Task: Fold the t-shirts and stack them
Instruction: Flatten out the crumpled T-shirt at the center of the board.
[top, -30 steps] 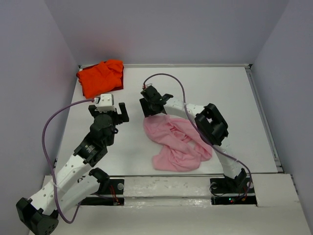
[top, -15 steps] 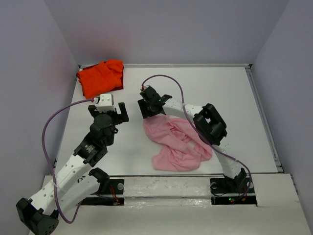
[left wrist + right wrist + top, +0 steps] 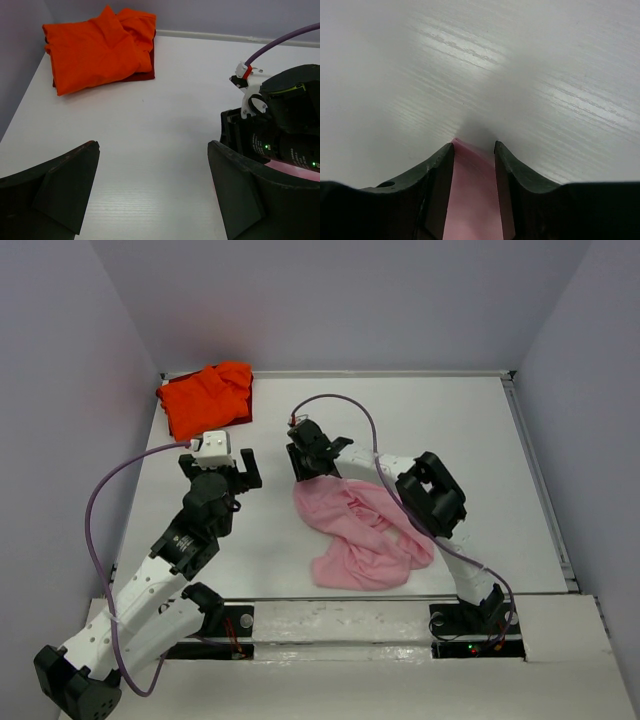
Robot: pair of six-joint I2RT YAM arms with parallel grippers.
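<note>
Top external view: pink t-shirt (image 3: 365, 535) lies crumpled near the centre of the worktop (image 3: 450, 420), toward 6 o'clock. Orange-red t-shirt (image 3: 205, 398) sits in the 11 o'clock corner. Left gripper (image 3: 152, 150) jaws released. Right gripper (image 3: 474, 145) jaws flank the pink edge; clenched or not, cannot tell.

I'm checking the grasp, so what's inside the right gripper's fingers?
An edge of the pink shirt lies between the fingers of the right gripper, with the white table beyond. Whether they pinch it cannot be seen.
</note>
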